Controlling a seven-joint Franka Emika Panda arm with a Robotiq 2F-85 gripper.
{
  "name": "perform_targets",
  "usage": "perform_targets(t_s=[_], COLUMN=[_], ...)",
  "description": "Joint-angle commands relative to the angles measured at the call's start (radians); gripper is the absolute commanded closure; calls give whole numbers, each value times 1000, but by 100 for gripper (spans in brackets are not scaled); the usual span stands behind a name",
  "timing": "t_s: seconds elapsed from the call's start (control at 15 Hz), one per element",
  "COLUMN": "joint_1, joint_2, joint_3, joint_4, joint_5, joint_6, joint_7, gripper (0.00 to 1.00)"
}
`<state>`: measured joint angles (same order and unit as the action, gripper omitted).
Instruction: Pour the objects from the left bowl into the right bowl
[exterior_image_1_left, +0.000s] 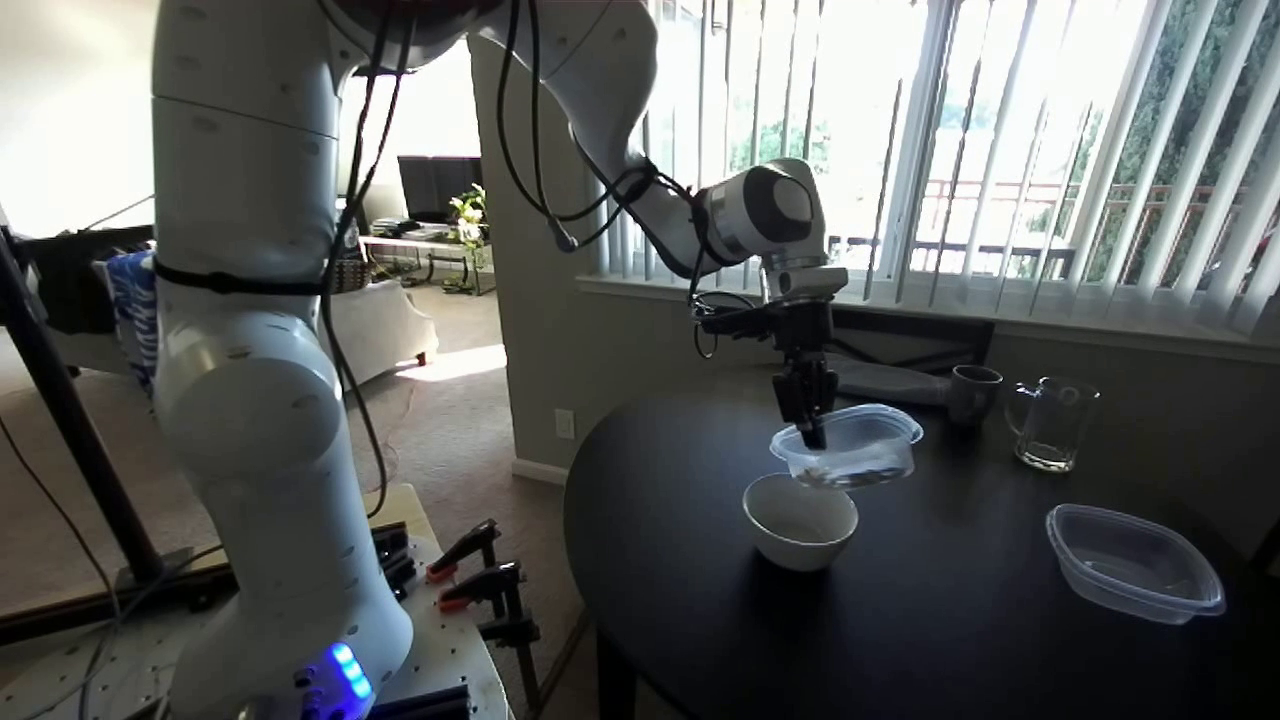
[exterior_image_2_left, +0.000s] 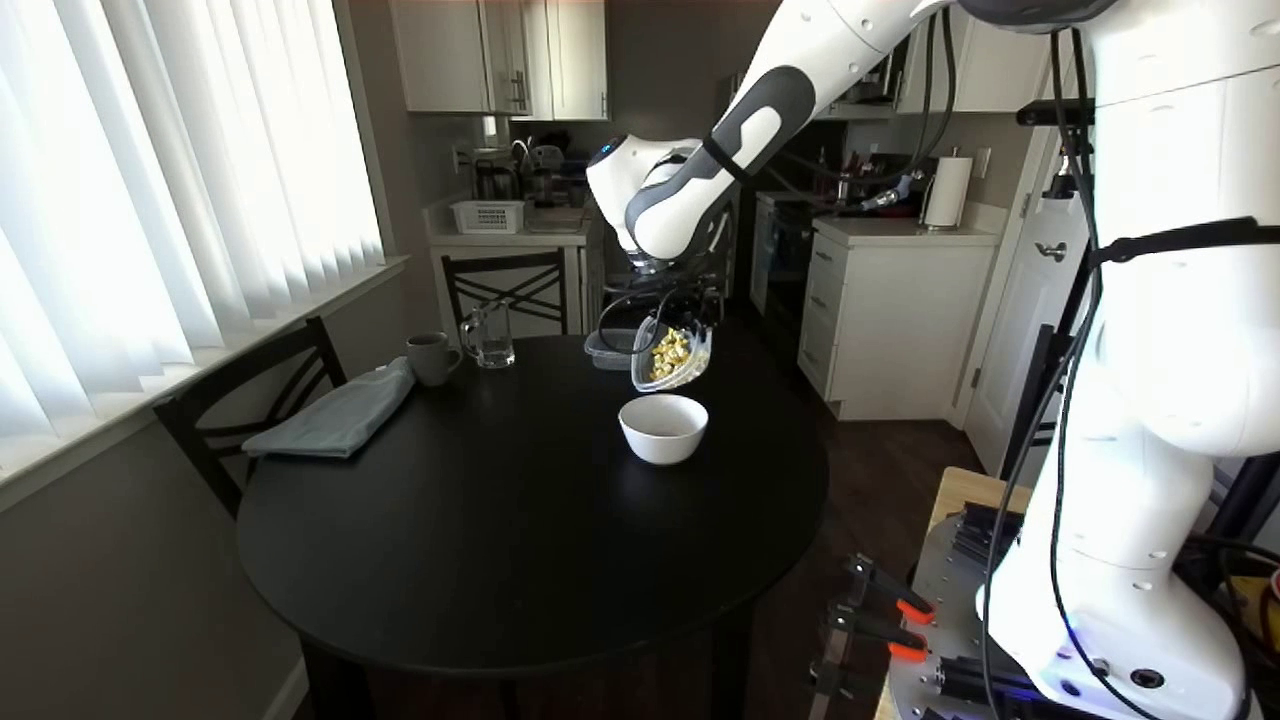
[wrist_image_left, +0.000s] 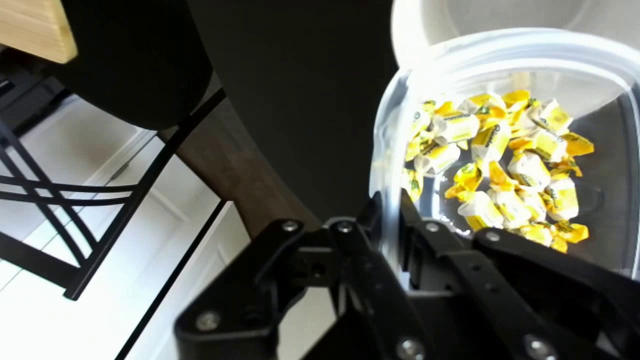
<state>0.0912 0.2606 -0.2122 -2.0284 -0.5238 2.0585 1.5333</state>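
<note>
The left bowl, a translucent bowl with a pale rim (exterior_image_1_left: 862, 437), is held tilted above the table, and shows in an exterior view (exterior_image_2_left: 640, 364) and the wrist view (wrist_image_left: 500, 50). Several yellow-and-white wrapped candies (wrist_image_left: 500, 160) lie inside it; they also show in an exterior view (exterior_image_2_left: 668, 354). My gripper (wrist_image_left: 392, 205) is shut on the bowl's side rim, one finger inside and one outside. The right bowl, opaque white (exterior_image_1_left: 800, 545), stands upright on the table just below the tilted bowl (exterior_image_2_left: 663, 440). Its visible inside shows no candies.
A wider clear plastic container (exterior_image_1_left: 1140, 570) stands on the dark round table (exterior_image_2_left: 450, 560). A glass mug (exterior_image_1_left: 1057, 425), a grey mug (exterior_image_2_left: 430, 358) and a folded cloth (exterior_image_2_left: 335, 415) stand or lie near the window side. A chair (exterior_image_2_left: 250, 420) is beside the table.
</note>
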Motion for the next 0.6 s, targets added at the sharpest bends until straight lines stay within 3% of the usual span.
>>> perform_targets(t_s=[0.0,0.53], joint_1=[12,49], joint_2=[-5,56], joint_3=[31,128], joint_4=[15,95], joint_5=[-75,-173], joint_6=[-126,-501], joint_7=[116,275], gripper=[99,99])
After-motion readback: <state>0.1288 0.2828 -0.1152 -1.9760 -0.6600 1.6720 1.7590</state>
